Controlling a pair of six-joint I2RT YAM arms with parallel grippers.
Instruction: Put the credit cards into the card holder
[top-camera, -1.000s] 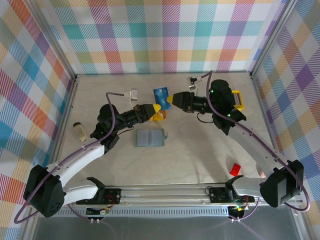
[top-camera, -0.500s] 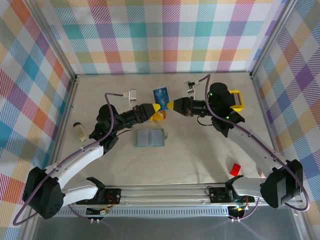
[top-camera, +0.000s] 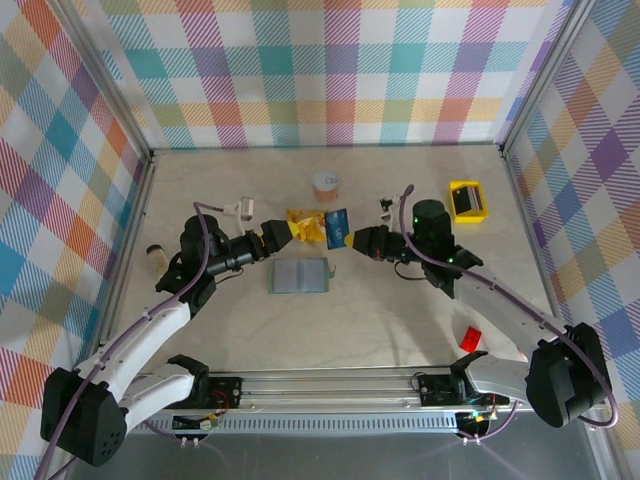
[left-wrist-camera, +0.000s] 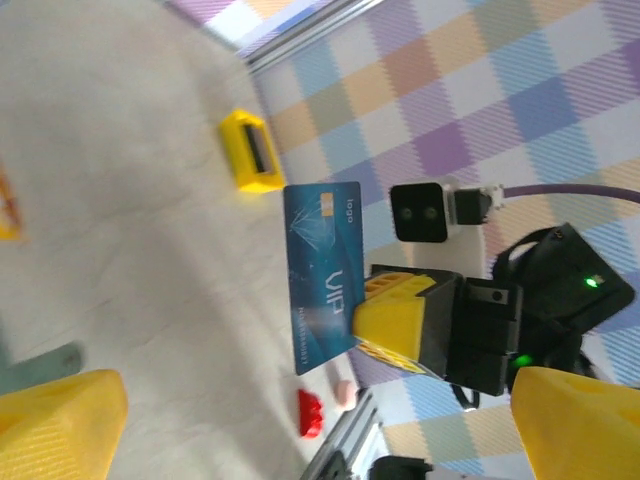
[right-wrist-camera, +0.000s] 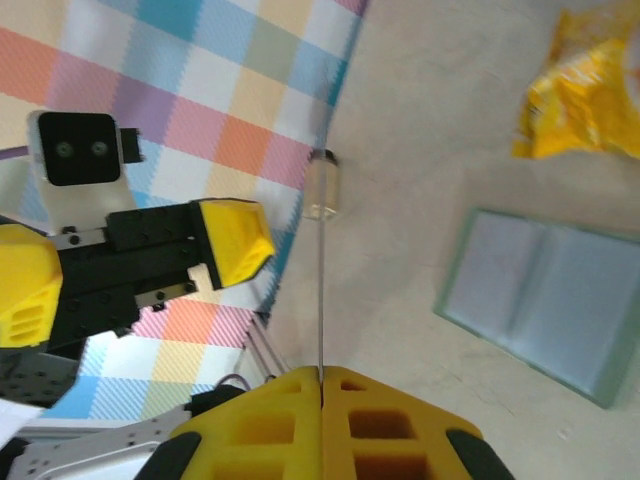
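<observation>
One blue credit card (top-camera: 337, 228) hangs above the table, pinched at its right edge by my right gripper (top-camera: 351, 240), which is shut on it. In the left wrist view the card (left-wrist-camera: 322, 285) shows its printed face. The right wrist view has it edge-on (right-wrist-camera: 320, 300) between that gripper's (right-wrist-camera: 322, 375) closed jaws. My left gripper (top-camera: 274, 235) stands open to the card's left, apart from it, with nothing between its fingers (left-wrist-camera: 60, 420). The card holder (top-camera: 301, 276) lies open and flat just in front of the card, its grey-green inside (right-wrist-camera: 545, 300) facing up.
An orange-yellow snack packet (top-camera: 305, 226) lies between the grippers. A tin can (top-camera: 326, 184) stands behind it. The yellow tray (top-camera: 466, 200) is at the back right. A red piece (top-camera: 470, 338) sits near the front right and a small bottle (top-camera: 155, 258) at the left.
The blue card passed from my left gripper to my right. The right jaws shut on it, the left jaws opened and drew back left, and the card came nearer, still behind the card holder.
</observation>
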